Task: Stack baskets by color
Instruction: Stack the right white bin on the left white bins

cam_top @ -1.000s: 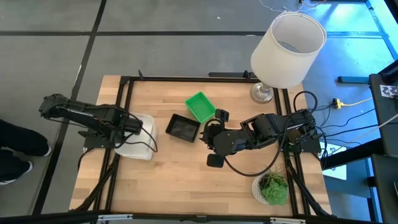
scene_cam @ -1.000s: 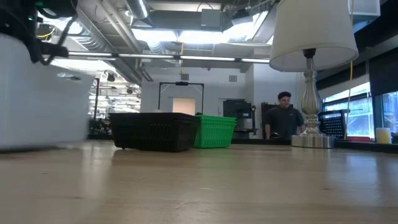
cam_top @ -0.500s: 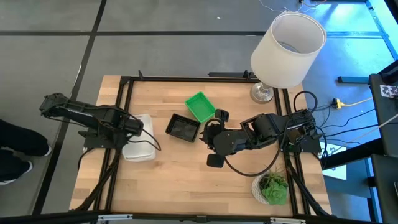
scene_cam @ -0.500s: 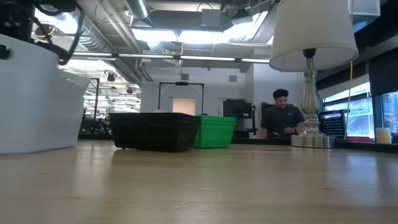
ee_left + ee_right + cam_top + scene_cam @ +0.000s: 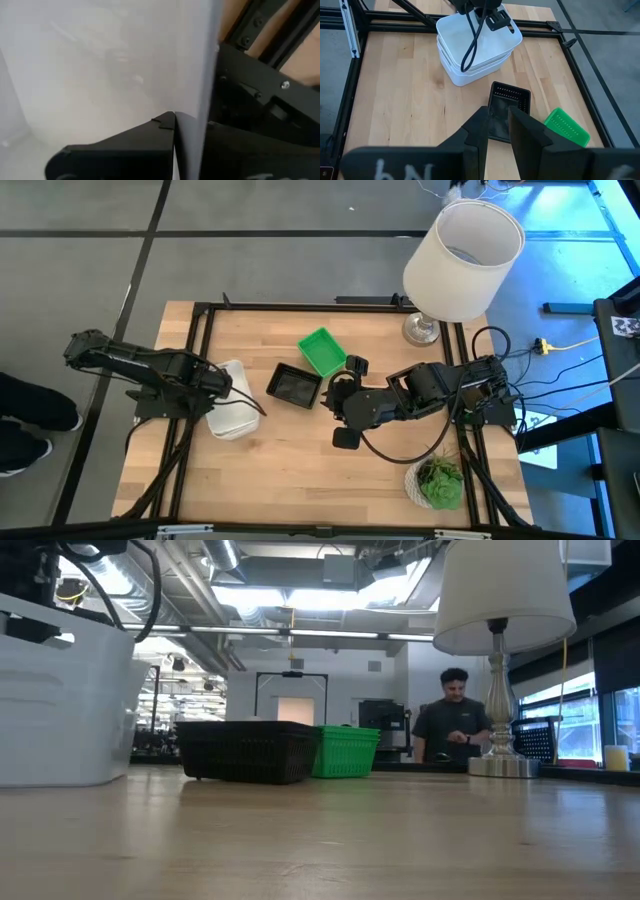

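— What colours are the baskets?
— Two white baskets (image 5: 477, 47), nested; one black basket (image 5: 295, 386) with mesh sides; one bright green basket (image 5: 321, 351).
— And around them?
— A pale wood desk (image 5: 290, 470) framed in black, a white lampshade (image 5: 463, 259), a leafy green plant (image 5: 438, 481).

The left hand (image 5: 222, 387) sits on the left rim of a stack of two nested baskets (image 5: 232, 412) on the bench (image 5: 300, 470). Toward the right hand (image 5: 345, 402) from that stack lies a mesh basket (image 5: 295, 386), just beside the right hand; behind it, touching, a slatted basket (image 5: 322, 351). Behind the right arm stands a lamp (image 5: 462, 260); before it, a potted plant (image 5: 439, 483).
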`<action>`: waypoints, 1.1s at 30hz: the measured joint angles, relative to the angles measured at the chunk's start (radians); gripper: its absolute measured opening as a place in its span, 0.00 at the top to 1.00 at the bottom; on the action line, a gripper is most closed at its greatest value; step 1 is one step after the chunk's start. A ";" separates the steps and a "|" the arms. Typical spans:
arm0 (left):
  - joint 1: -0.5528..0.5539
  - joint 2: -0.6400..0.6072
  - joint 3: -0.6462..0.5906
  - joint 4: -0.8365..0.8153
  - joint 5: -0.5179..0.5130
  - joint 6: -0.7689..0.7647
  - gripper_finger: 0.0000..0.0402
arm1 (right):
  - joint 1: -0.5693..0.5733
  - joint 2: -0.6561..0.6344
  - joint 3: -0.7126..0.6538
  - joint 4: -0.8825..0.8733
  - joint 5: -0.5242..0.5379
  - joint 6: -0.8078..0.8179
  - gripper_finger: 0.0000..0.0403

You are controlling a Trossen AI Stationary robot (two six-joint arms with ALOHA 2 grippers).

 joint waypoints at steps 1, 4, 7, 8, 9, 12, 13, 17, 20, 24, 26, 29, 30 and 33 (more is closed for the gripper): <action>0.000 0.000 0.000 0.007 0.000 -0.015 1.00 | 0.000 0.000 0.000 0.000 0.000 0.000 0.82; 0.000 0.000 0.000 0.041 0.001 -0.079 1.00 | 0.000 0.000 0.000 0.000 0.000 0.000 0.82; 0.000 0.000 0.001 0.047 0.000 -0.105 1.00 | 0.000 0.000 0.000 0.000 0.000 0.000 0.82; 0.000 0.000 0.001 0.054 0.000 -0.119 1.00 | 0.000 0.000 0.000 0.000 0.000 0.000 0.82; 0.000 0.000 0.001 0.064 0.000 -0.138 0.99 | 0.000 0.000 0.000 0.000 0.000 0.000 0.82; 0.000 0.000 0.001 0.099 -0.004 -0.209 0.96 | 0.000 0.000 0.000 0.000 0.000 0.000 0.82; 0.000 0.000 0.001 0.109 -0.005 -0.235 0.94 | 0.000 0.000 0.000 0.000 0.000 0.000 0.82; 0.000 0.000 0.001 0.133 -0.004 -0.302 0.88 | 0.000 0.000 0.000 0.000 0.000 0.000 0.82; 0.000 0.000 0.001 0.142 -0.004 -0.327 0.86 | 0.000 0.000 0.000 0.000 0.000 0.000 0.82; 0.000 0.000 0.001 0.135 0.001 -0.350 0.86 | 0.000 0.000 0.000 0.000 0.000 -0.001 0.82; -0.004 0.000 0.014 0.105 0.001 -0.362 0.86 | 0.000 0.000 0.000 0.000 0.000 -0.003 0.82; -0.014 -0.001 0.063 0.049 0.000 -0.359 0.86 | 0.000 0.000 0.000 0.000 0.000 -0.004 0.82; -0.018 -0.001 0.082 0.043 0.000 -0.361 0.86 | 0.000 0.000 0.000 0.000 0.000 -0.004 0.82; -0.018 0.000 0.143 0.033 0.000 -0.378 0.85 | 0.000 0.000 0.000 0.000 0.000 -0.004 0.82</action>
